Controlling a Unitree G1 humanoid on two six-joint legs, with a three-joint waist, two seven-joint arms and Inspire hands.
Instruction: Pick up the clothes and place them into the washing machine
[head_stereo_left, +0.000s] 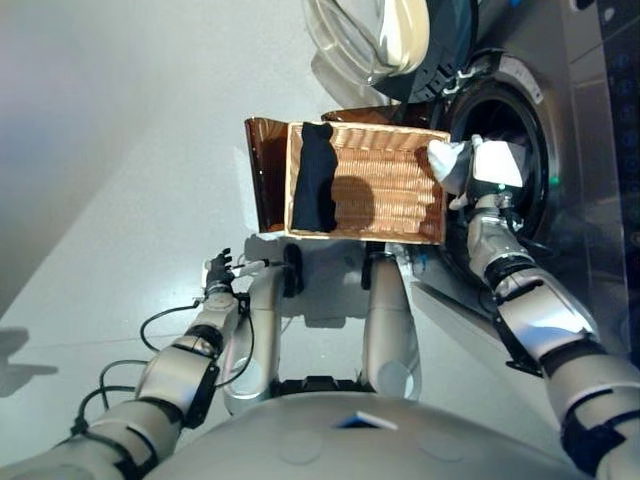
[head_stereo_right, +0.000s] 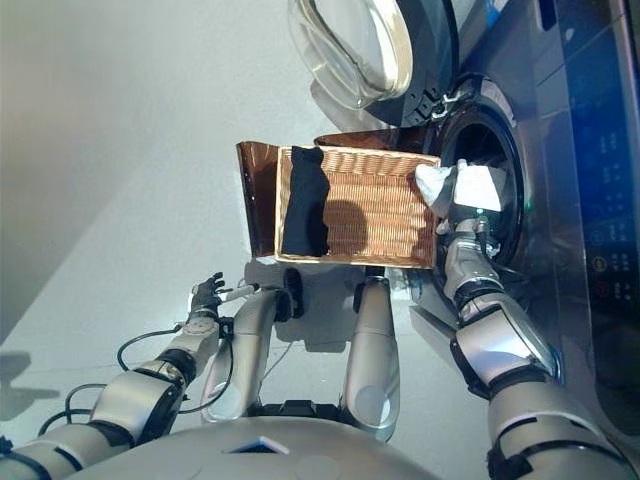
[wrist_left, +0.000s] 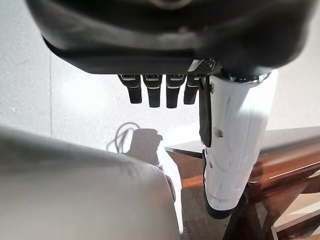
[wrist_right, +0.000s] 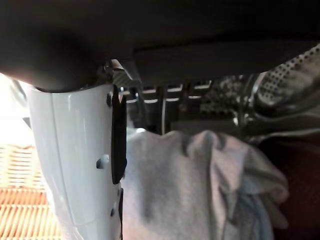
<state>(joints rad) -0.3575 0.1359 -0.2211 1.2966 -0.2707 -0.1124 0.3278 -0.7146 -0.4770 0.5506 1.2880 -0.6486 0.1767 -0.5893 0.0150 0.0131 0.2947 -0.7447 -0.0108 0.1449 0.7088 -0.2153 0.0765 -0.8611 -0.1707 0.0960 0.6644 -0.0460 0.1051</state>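
The washing machine (head_stereo_left: 585, 150) fills the space just past my right hand (head_stereo_left: 497, 165), its round door (head_stereo_left: 370, 40) swung open above the drum opening (head_stereo_left: 520, 120). Beside the right hand, on the side toward my left arm, sits the wicker basket (head_stereo_left: 385, 185) on the floor.

I have the right hand at the mouth of the drum with a white cloth (wrist_right: 200, 185) at its open fingers. The wrist view shows the thumb down one side of the bunched fabric and the fingers apart above it, so I read the hand as not yet closed round the cloth, which hangs in loose folds under the palm. A tail of it trails back over the basket's rim toward my left. It looks light and limp, nothing fragile, and the only worry I judge is a dangling end snagging the door seal, so it wants carrying well inside before release.

Well away from the right hand, lying inside the basket along its left end, is a black garment (head_stereo_left: 315, 180). It should be just as soft and light. I would take it at the bunched middle, since a pinch at one corner will let the rest drag.

My left hand (head_stereo_left: 220, 272) hangs low, near the basket's nearest corner, fingers relaxed and straight, holding nothing.
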